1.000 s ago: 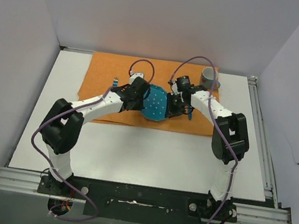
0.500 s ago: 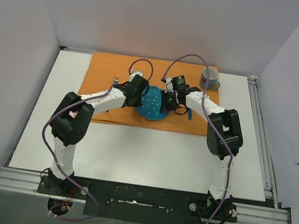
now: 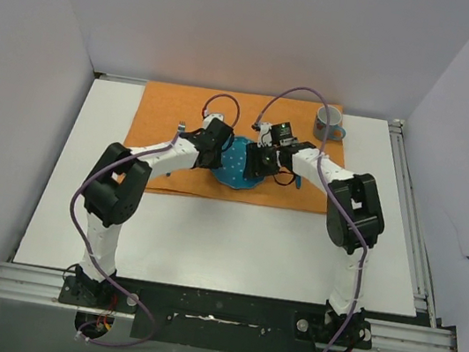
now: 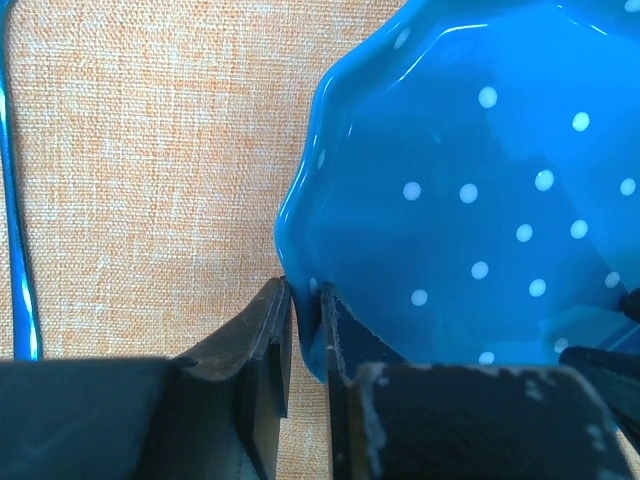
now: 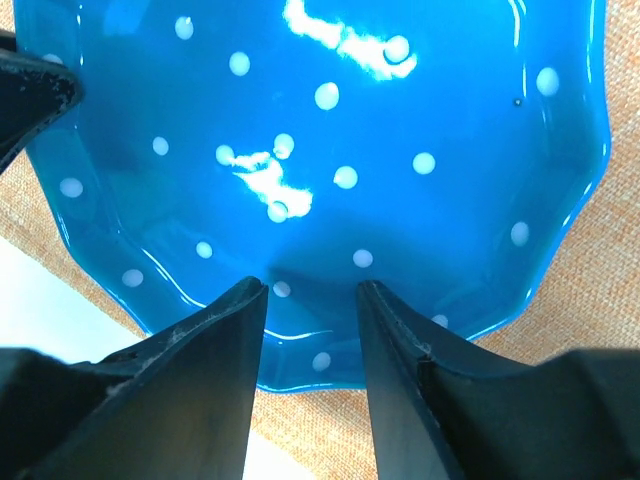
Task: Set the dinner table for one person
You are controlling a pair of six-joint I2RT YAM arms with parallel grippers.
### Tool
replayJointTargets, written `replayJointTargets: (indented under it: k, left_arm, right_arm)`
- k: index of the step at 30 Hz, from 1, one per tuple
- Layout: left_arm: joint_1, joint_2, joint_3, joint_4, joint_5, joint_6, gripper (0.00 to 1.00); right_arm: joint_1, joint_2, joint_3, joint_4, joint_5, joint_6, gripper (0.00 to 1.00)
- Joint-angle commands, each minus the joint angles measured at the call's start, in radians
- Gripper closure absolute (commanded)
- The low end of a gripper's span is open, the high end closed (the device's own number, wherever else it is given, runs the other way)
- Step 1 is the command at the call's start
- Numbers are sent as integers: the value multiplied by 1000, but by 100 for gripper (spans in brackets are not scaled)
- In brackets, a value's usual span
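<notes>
Progress looks partial to us. Nearest, the left fingers [image 4: 268, 345] pinch the rim of the blue dotted plate [image 4: 480, 200] at the middle of the orange placemat [image 3: 173, 113]. The right fingers [image 5: 205, 345] stand spread inside its opposite rim, gripping nothing. A blue-handled utensil [image 4: 20, 250] lies left of the plate, and a grey mug [image 3: 328, 121] stands at the placemat's far right corner. We judge that final placing remains. The white dinner table [image 3: 233, 238] spans the view beneath everything, and plain pale walls enclose it.

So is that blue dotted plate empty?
Empty. In both wrist views the plate shows only bare blue glaze, white dots and glare.
</notes>
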Motion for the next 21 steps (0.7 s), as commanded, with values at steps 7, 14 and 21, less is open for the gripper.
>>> replayJointTargets:
  k: [7,14,21]
  left_arm:
    - [14,-73,67,16,-165,77,85]
    - [60,-90,77,-18,-132,58,84]
    - [60,-81,15,50,-71,40,85]
  right_arm:
    - [45,-220,-48,23,39,16,52]
    - [57,-322,-127,7,68,28,52]
    - [44,-346,-195,7,134,6,53]
